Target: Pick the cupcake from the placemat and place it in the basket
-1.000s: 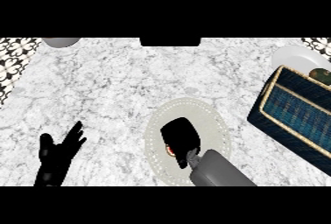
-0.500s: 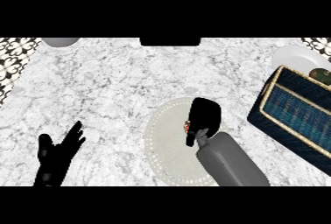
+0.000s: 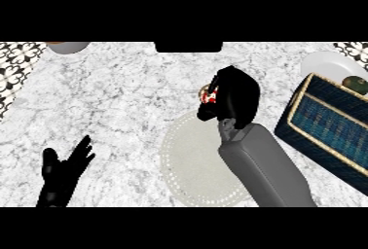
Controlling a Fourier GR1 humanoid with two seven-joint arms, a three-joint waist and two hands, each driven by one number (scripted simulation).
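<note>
The right hand [image 3: 233, 95] has travelled from over the middle of the placemat [image 3: 194, 168] to a position beyond its far edge, over the marble counter [image 3: 122, 92], and nearer the basket [image 3: 334, 129]. The cupcake [image 3: 208, 95], enclosed by the curled fingers and showing only at the hand's left side, has gone with it and is now off the placemat. The placemat's middle, covered by the hand a second ago, is now exposed, with the grey forearm [image 3: 262, 165] crossing its right side.
</note>
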